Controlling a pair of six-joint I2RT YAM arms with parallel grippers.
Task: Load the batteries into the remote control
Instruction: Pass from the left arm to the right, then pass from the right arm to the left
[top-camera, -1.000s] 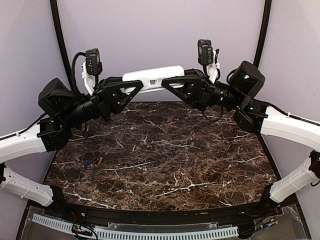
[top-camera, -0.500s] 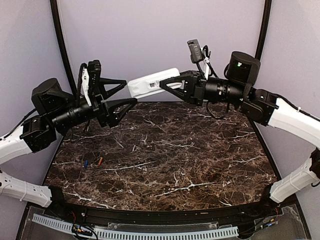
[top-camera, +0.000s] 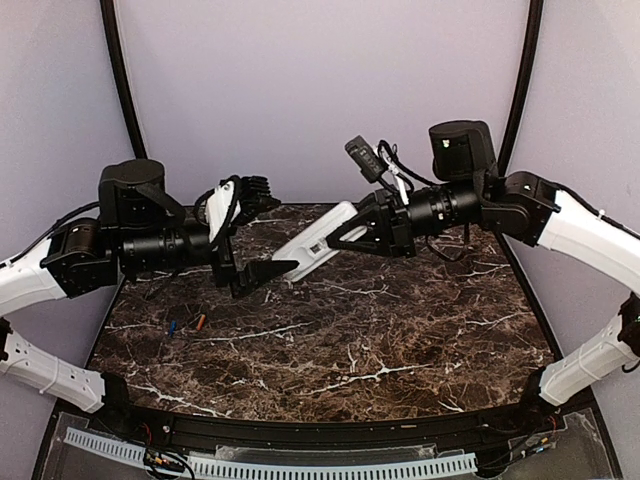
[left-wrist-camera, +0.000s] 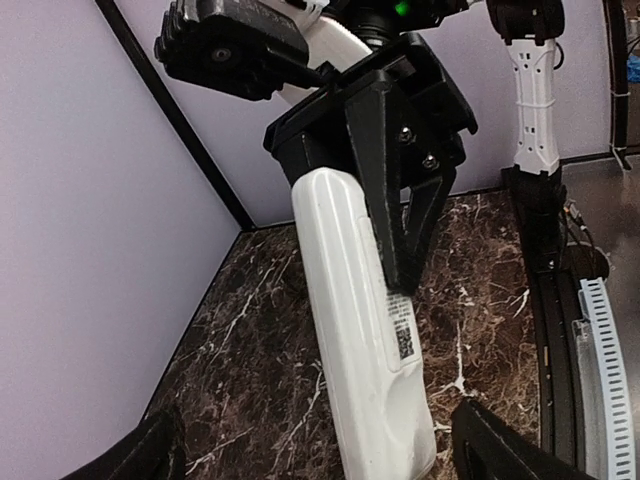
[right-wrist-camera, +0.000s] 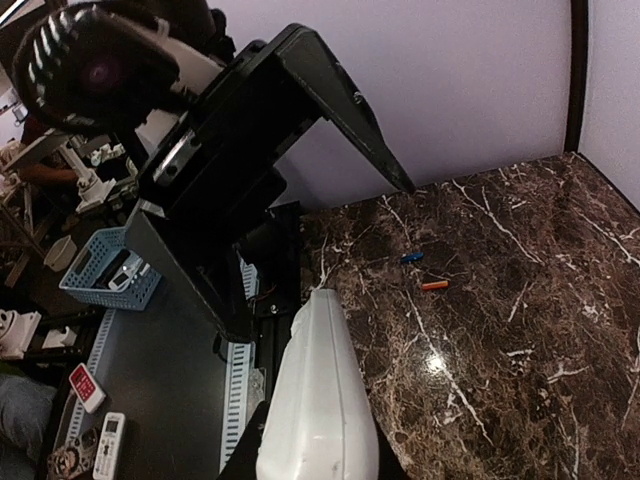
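The remote control (top-camera: 318, 242) hangs in the air above the table (top-camera: 400, 340), slanting down to the left. The right gripper (top-camera: 345, 236) is clamped on its upper end. Its lower end reaches between the fingers of the left gripper (top-camera: 275, 228), which are spread wide with a gap on each side. The blue battery (top-camera: 171, 326) and orange battery (top-camera: 200, 322) lie side by side on the table's left part, well apart from both grippers.
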